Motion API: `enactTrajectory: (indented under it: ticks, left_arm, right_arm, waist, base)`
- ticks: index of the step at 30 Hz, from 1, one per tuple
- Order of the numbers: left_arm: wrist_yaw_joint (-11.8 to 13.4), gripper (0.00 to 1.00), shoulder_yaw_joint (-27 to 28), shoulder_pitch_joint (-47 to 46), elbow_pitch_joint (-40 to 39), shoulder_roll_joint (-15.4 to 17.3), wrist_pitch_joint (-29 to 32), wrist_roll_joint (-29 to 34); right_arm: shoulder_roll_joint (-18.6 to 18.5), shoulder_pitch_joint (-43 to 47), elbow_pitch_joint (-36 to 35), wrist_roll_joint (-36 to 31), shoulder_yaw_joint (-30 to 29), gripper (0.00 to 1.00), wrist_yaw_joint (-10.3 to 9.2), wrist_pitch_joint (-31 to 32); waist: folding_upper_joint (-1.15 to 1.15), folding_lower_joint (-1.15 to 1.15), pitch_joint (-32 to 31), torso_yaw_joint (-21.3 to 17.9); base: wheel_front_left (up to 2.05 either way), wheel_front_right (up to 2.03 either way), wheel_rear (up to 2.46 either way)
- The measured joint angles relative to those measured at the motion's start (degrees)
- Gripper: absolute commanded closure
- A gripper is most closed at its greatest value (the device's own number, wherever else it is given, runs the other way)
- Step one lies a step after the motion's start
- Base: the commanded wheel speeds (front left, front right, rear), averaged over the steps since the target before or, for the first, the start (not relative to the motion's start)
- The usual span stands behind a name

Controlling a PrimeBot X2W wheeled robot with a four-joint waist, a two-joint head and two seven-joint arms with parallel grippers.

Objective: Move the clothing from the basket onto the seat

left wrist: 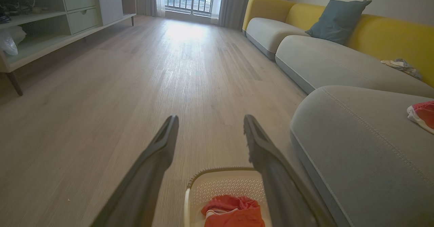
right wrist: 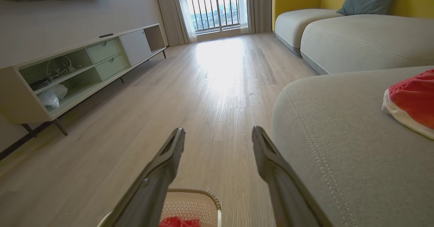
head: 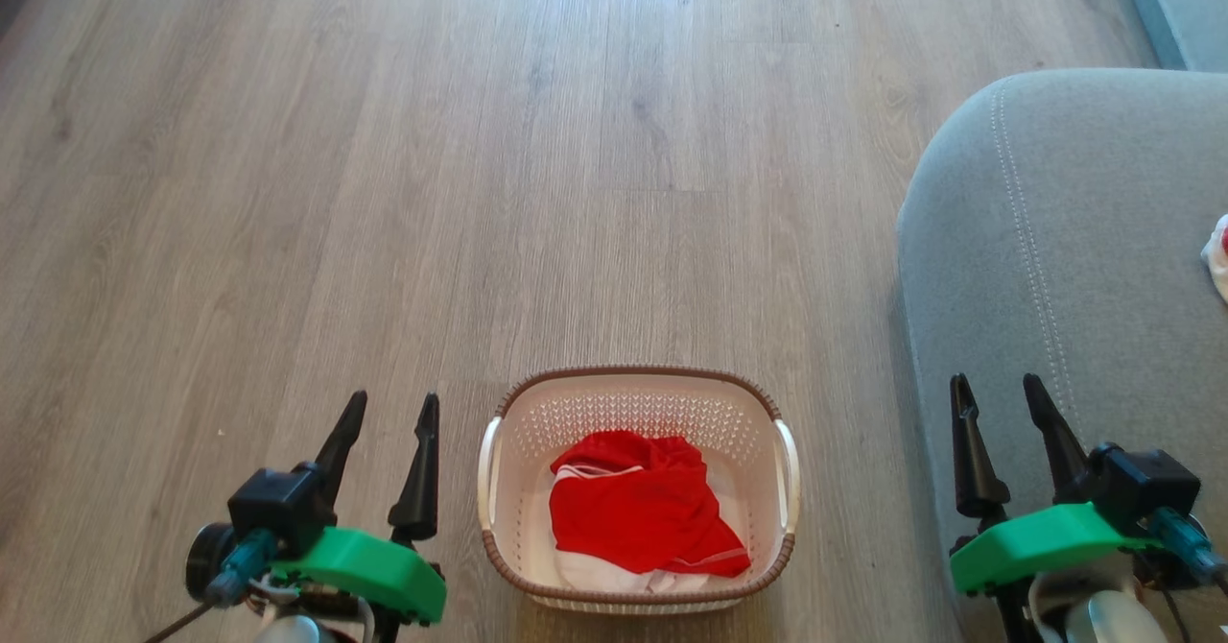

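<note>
Left gripper [head: 393,398], right gripper [head: 995,381]; one basket [head: 635,405].

Clothing [head: 641,513] in basket [head: 638,372]; seat [head: 1084,269] right of basket; garment [head: 1219,257] on seat.

The basket [head: 662,408], right of the left tool [head: 395,398], was cream and perforated, with a brown woven-look rim [head: 638,371] and white handles [head: 488,475]. The clothing [head: 638,513] in it was bright red with white trim and a thin white stripe. The seat [head: 1084,240], beyond the right tool [head: 995,381], was grey with pale stitching. The floor [head: 480,144] showed pale grey-brown wood grain.
</note>
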Motion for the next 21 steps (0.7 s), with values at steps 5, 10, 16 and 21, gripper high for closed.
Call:
enactTrajectory:
  ticks: [5,10,16,21]
  left_arm:
    - [0.00,0.00,-0.21,-0.01,0.04,0.00,0.00,0.01]
    - [0.00,0.00,-0.82,-0.02,0.40,0.00,0.00,0.02]
    - [0.00,0.00,-0.88,-0.02,0.68,0.00,0.00,0.02]
    - [-0.01,0.00,-0.86,-0.03,0.67,0.00,0.00,0.00]
  right_arm:
    - [0.21,-0.07,0.03,-0.33,-0.51,0.00,0.00,0.00]
    - [0.29,-0.09,0.03,-0.34,-0.62,0.00,0.00,0.00]
    - [0.52,-0.11,-0.02,-0.76,-0.76,0.00,0.00,0.00]
    - [0.52,-0.40,-0.11,-1.14,-0.80,0.00,0.00,0.01]
  waist:
    - [0.00,0.00,0.17,-0.29]
    - [0.00,0.00,0.16,-0.44]
    - [0.00,0.00,0.14,-0.50]
    - [0.00,0.00,0.91,-0.76]
  base:
    - [0.00,0.00,0.00]
    - [0.00,0.00,0.00]
    - [0.00,0.00,0.00]
    - [0.00,0.00,0.00]
